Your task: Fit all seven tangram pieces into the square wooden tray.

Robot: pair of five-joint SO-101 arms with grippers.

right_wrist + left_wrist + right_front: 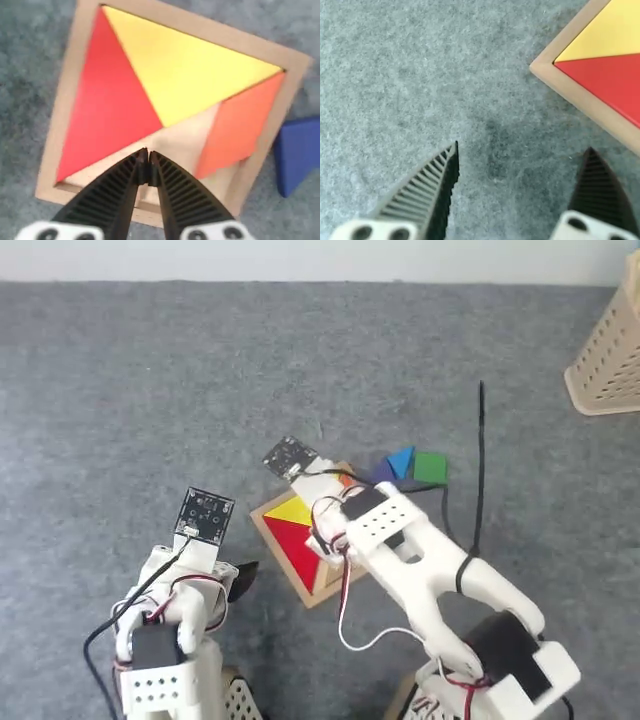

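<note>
Right now, the square wooden tray (62, 107) sits on the grey carpet (395, 75) with 3 pieces seated in it: a red triangle (107, 115), a yellow triangle (185, 75) and an orange piece (237, 125). A bare patch of tray floor lies between the red and the orange. The right gripper (145, 154) hangs over that patch with its fingers pressed together, holding nothing. The left gripper (522, 148) has its fingers spread wide over the carpet, just beside a tray corner.

A dark blue piece (300, 150) lies just outside the rim, with a lighter blue piece (402, 462) and a green piece (431, 468) beside it.

The dark blue piece looks like the sensible next pick. To do it well, the right arm should:
- spread its fingers before descending
- pinch across 2 flat edges, not a point
- turn the piece to match the gap
- lower it level so no corner rides up on the rim
</note>
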